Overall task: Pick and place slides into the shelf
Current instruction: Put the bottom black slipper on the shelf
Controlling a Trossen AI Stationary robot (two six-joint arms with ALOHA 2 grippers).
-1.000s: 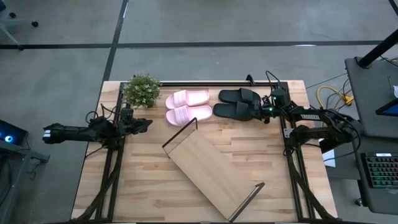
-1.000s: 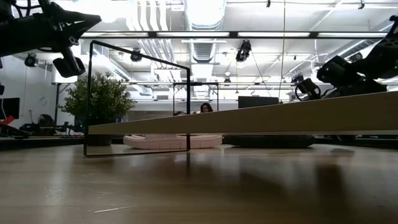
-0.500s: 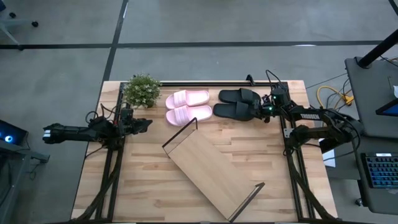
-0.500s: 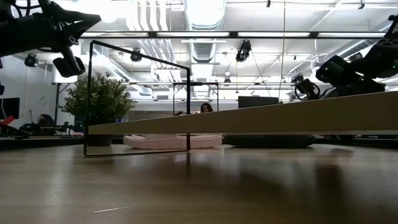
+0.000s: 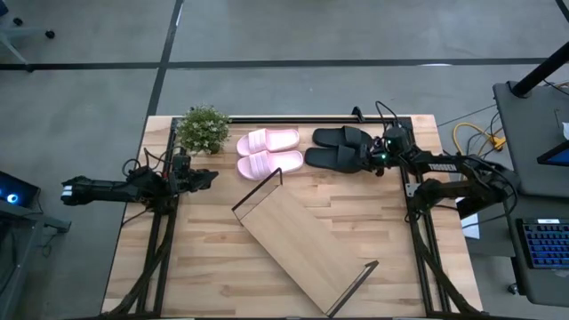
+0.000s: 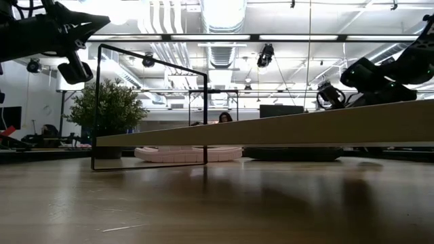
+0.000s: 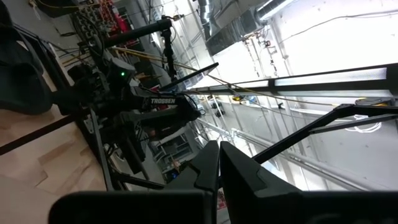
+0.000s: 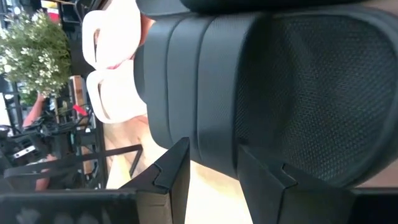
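From above, my right gripper [image 5: 372,158] sits at the strap end of the nearer black slide [image 5: 336,158], beside its mate and the pink pair [image 5: 268,153] at the desk's far edge; the shelf [image 5: 300,240] lies slantwise mid-desk. My left gripper [image 5: 207,176] waits near the plant [image 5: 203,129].

At desk height, the slides lie behind the shelf board.

At my left wrist, jaws together.

At my right wrist, jaws apart, straddling the black strap's edge [image 8: 211,81]. It looks light, rubbery and flexible; I'd pinch the strap's edge.
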